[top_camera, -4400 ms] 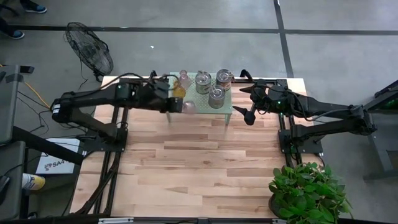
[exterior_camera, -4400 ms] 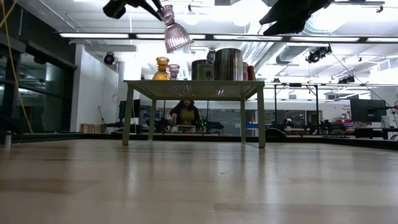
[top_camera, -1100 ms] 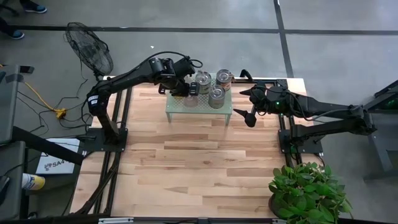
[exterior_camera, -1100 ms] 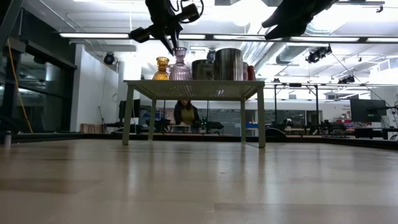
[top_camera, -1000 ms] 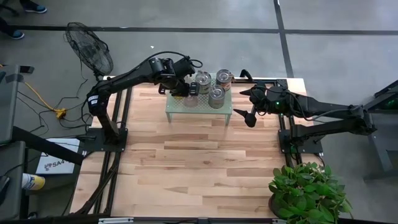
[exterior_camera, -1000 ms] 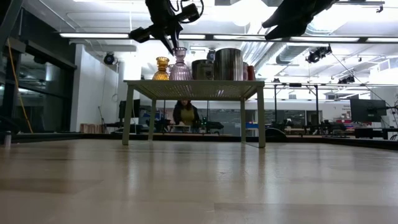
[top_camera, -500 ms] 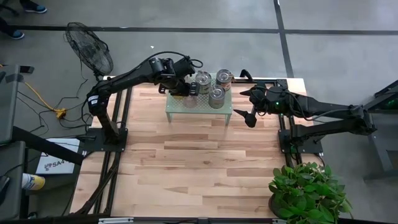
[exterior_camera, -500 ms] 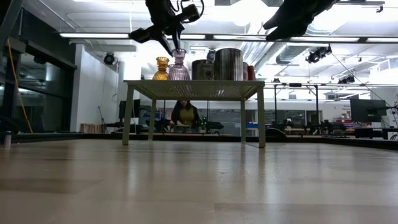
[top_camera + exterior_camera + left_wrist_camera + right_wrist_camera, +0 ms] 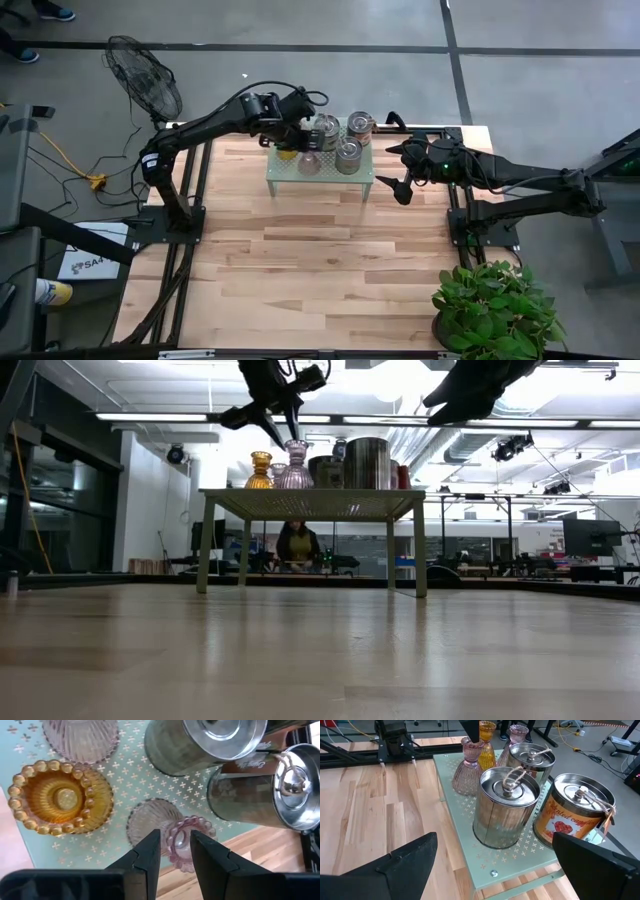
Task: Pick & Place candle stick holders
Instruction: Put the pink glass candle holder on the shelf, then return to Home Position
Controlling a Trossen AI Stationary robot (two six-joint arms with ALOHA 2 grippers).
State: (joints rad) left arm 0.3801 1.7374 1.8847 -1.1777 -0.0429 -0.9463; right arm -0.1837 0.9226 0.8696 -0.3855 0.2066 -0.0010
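A pale green perforated stand at the table's far edge carries the candle stick holders. These are an amber glass one, a pinkish glass one and another pinkish one, each standing on its foot, and silvery lidded tins, one with red marks. My left gripper hovers open just above the pinkish holder. Its fingers stand on either side of the near part of the beaded rim. My right gripper waits open, right of the stand.
Bare wooden table stretches in front of the stand. A potted plant sits at the near right corner. A fan stands on the floor beyond the far left corner. A person sits far behind the table.
My left gripper has stayed above the stand, tipped slightly, and its fingers have parted from the pinkish holder's rim. That holder has shifted a little toward the tins and stands upright on its own.
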